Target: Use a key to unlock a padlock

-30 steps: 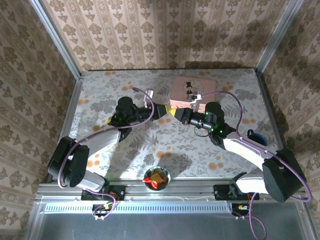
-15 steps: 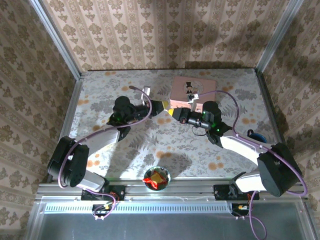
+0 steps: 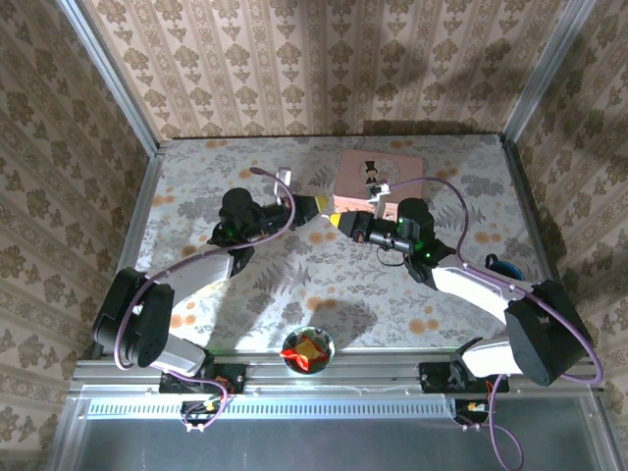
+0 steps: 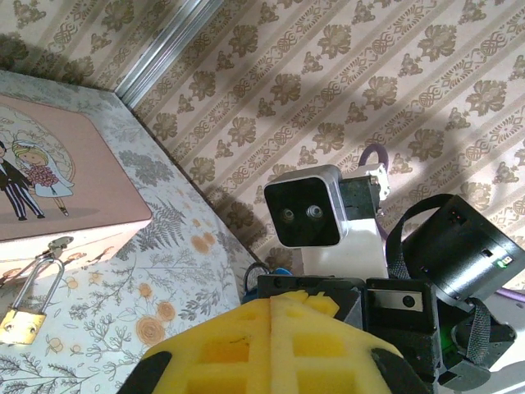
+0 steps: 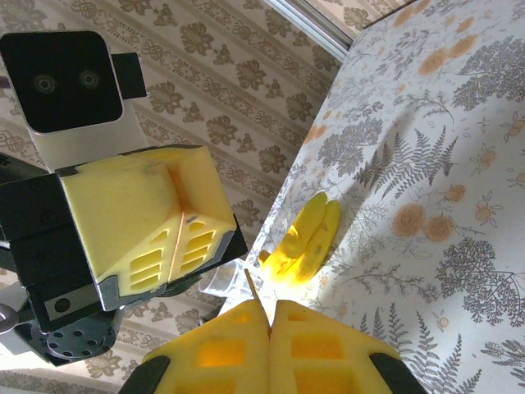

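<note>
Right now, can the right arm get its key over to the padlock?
Probably yes. The right gripper is shut on the key, and the padlock hangs nearby on the pink box, nothing covering it. The shut left gripper facing it may crowd the approach.

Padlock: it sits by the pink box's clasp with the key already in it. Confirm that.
Not quite. The padlock does sit by the clasp of the pink box, but no key is in it: the right wrist view shows the key pinched in the shut right gripper.
</note>
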You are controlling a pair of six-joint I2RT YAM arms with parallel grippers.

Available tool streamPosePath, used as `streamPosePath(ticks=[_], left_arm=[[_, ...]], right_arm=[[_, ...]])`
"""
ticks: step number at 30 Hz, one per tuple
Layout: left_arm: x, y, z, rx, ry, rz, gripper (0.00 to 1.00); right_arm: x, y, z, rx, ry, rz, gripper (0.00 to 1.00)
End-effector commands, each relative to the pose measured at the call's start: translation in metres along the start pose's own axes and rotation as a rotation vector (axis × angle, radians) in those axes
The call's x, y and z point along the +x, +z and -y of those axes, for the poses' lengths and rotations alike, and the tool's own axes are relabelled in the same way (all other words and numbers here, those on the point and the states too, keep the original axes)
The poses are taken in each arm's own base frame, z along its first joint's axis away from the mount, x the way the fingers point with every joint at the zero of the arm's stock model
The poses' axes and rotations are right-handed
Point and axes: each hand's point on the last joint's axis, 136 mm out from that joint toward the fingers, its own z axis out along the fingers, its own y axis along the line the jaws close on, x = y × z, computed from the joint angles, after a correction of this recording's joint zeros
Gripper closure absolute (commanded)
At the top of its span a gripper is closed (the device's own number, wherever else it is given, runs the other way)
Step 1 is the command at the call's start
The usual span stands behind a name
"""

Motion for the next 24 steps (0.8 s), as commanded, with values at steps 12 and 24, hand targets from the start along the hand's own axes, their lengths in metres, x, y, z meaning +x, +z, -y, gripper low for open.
streamPosePath(ticks=[12,24], left_arm=[[0.012,-0.011,-0.002,-0.032,-0.031,-0.048,0.66],[0.017,-0.007,0.000,-0.040,-0.017,-0.084,0.66]], right_arm=[[-0.019,-0.005,-0.034,-0.079,-0.068,0.045,1.00],[-0.024,-0.003,-0.038,-0.092,-0.072,0.056,1.00]])
